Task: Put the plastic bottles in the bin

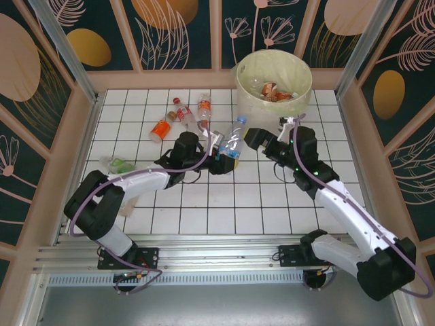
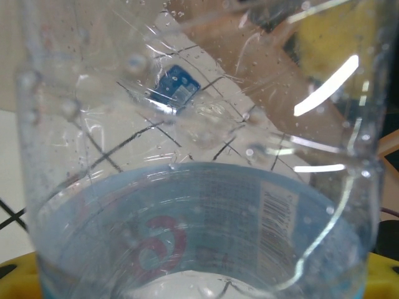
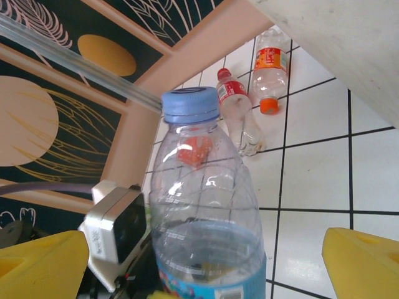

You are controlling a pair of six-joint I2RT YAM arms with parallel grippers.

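Bottle in grip: the left claw was clenched on a blue-labelled bottle with a blue cap, holding it tilted at mid-frame of the top view, over the white-tiled tabletop. The right claw stood released, its yellow fingers spread wide either side of that bottle. The bin, at upper right of centre, already held several bottles. Four loose bottles lay left of it.
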